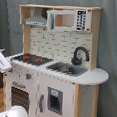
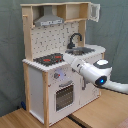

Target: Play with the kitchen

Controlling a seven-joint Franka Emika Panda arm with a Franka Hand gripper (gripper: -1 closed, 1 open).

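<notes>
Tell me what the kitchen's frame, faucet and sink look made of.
Frame: light wood, matte, pale tan edges showing; panels look painted white. Faucet: black, probably plastic or painted wood, slight sheen. Sink: grey basin, possibly metal; hard to tell.

No text, brand name or number can be read in either exterior view. On the kitchen [image 1: 58, 69], the microwave cabinet [image 1: 72, 19] at the top has a white panel with small dark marks on its front, but these marks are too small to read. Below the stovetop [image 2: 50, 59], the round knobs show no readable sign.
</notes>
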